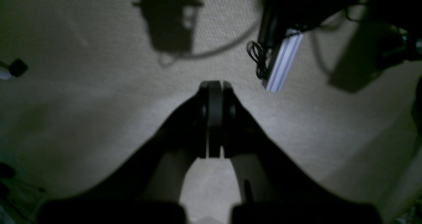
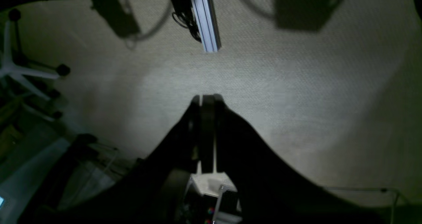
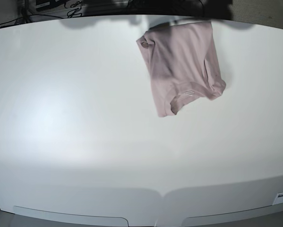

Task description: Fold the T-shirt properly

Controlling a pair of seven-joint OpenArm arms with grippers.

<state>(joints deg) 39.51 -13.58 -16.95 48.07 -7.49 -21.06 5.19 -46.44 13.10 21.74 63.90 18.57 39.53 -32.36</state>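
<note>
The dusty pink T-shirt [image 3: 181, 61] lies on the white table [image 3: 84, 123] at the far side, right of centre. It is folded roughly in half lengthwise, with a sleeve hem at its upper left and the collar toward the near edge. Neither arm shows in the base view. My left gripper [image 1: 215, 85] is shut and empty, and its view shows mostly carpet. My right gripper [image 2: 206, 98] is shut and empty, also over carpet. The T-shirt is out of view in both wrist views.
An aluminium frame rail with black cables [image 1: 283, 62] shows in the left wrist view and also in the right wrist view [image 2: 206, 22]. A white office chair base [image 2: 19, 69] stands at the left of the right wrist view.
</note>
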